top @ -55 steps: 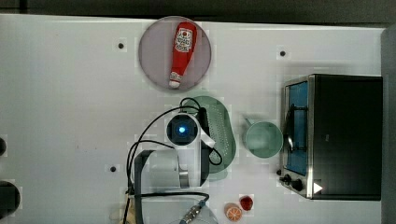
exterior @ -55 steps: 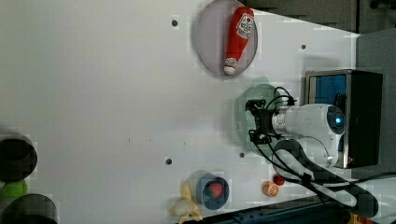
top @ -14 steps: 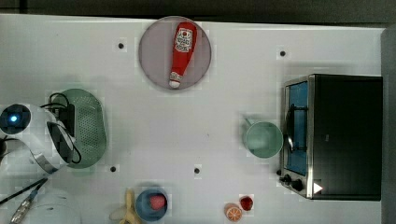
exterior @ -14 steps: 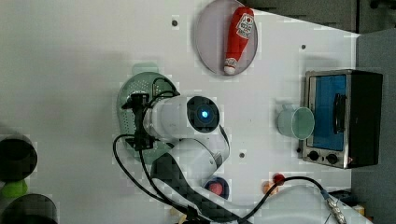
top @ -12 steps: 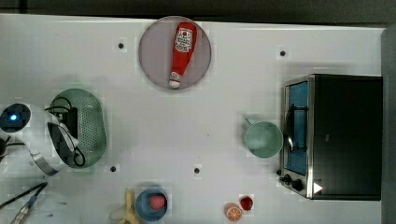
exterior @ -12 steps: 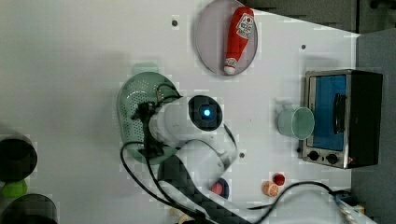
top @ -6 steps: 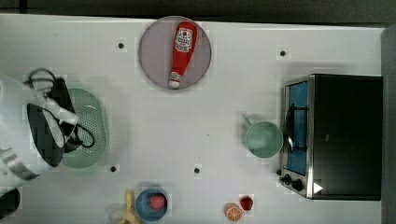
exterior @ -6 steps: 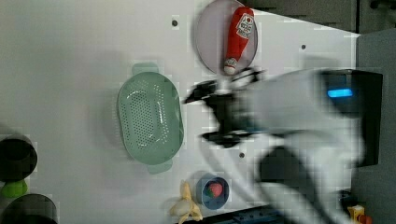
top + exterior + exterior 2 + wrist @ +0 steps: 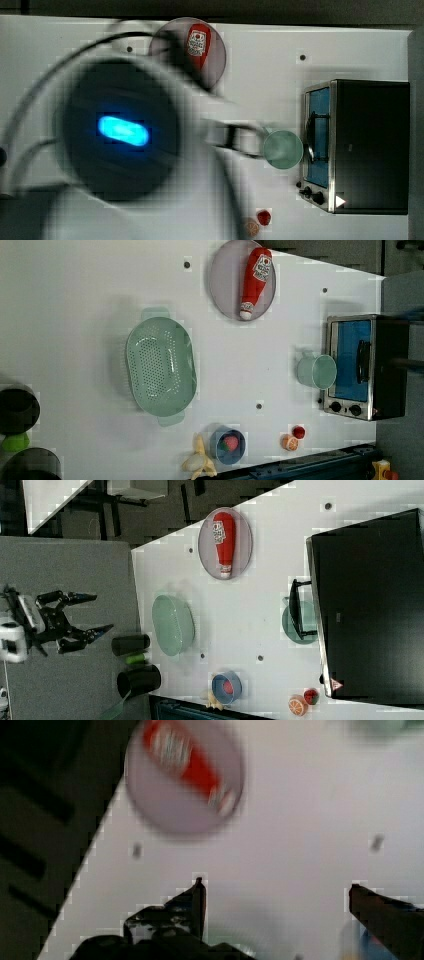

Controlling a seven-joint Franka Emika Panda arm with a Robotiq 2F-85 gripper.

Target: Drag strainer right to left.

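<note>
On my top view the arm (image 9: 120, 130) is a blur filling the left and middle of the frame, with the cup (image 9: 283, 149) beside the oven (image 9: 357, 145) at the right and the ketchup bottle (image 9: 198, 42) at top centre. My left view shows the strainer (image 9: 161, 368) left of centre on the white surface (image 9: 75, 315), nothing touching it; the plate (image 9: 243, 279) is at the top, the bowl (image 9: 227, 445) at the bottom. On my right view the tool (image 9: 102, 612) hangs at the left edge, off the surface, spread wide and holding nothing, and the strainer (image 9: 173, 624) sits left of centre. My wrist view has the fingers (image 9: 197, 905) far apart above the surface.
</note>
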